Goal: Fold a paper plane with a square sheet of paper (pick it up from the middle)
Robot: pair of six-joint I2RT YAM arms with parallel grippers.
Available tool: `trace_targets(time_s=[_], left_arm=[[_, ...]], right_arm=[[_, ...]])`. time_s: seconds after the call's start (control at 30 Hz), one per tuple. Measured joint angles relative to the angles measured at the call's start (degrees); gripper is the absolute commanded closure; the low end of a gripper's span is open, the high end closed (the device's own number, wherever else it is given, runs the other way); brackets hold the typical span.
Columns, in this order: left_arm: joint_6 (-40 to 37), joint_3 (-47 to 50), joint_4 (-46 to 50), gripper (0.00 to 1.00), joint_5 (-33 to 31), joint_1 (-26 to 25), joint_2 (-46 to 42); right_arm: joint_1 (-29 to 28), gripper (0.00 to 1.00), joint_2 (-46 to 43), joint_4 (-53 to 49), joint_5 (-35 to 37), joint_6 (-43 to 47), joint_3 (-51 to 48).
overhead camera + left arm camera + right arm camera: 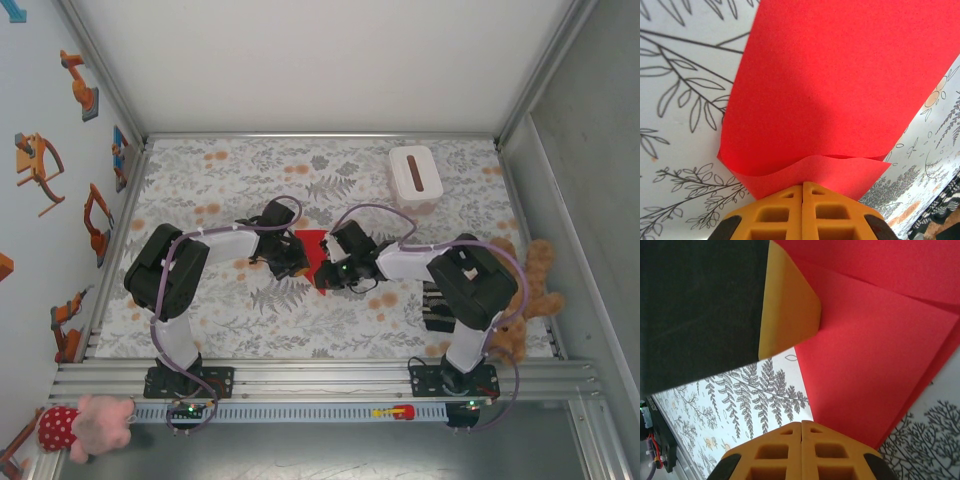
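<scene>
Orange fingertips of my left gripper (802, 187) sat closest to the lens, closed flush against each other with nothing caught between them. They rested at the near edge of the square sheet of paper (840, 90), on a folded-over flap whose edge rose in a slight wave just ahead of the tips. I judged that I had them shut so as to make one blunt point for pressing a fold flat; open jaws would only have snagged such thin paper.

My right gripper (802, 426) was closed tight in the same way and held nothing. It was set down at the opposite side of the red sheet, where two straight diagonal edges showed one layer lying over another. One left finger (790, 305) pressed on the paper just beyond it. With a tip on each side, I took it that one arm was pinning the sheet against sliding while the other worked the crease.

From above, the paper was a small red triangle in the middle of the floral tablecloth (230, 320), flat on it and squeezed between the two grippers. Both arms were bent inward toward it. A white box (415, 178) stood well apart at the far right, out of the way of either elbow.
</scene>
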State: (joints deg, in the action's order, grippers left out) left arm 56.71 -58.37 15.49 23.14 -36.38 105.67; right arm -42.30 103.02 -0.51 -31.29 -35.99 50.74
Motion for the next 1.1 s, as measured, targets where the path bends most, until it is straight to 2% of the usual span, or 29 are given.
trace_targets(time_s=[0.4, 0.8, 1.1], left_arm=[[0.00, -0.02, 0.02, 0.93, 0.00, 0.00, 0.00], [-0.31, -0.15, 0.39, 0.93, 0.44, -0.02, 0.04], [-0.42, -0.57, 0.96, 0.92, 0.52, -0.02, 0.17]], right_arm=[[0.00, 1.00, 0.90, -0.87, 0.00, 1.36, -0.15], [0.00, 1.00, -3.30, -4.72, 0.92, 3.04, -3.61], [0.00, 1.00, -8.04, -6.64, 2.43, 3.08, -2.56]])
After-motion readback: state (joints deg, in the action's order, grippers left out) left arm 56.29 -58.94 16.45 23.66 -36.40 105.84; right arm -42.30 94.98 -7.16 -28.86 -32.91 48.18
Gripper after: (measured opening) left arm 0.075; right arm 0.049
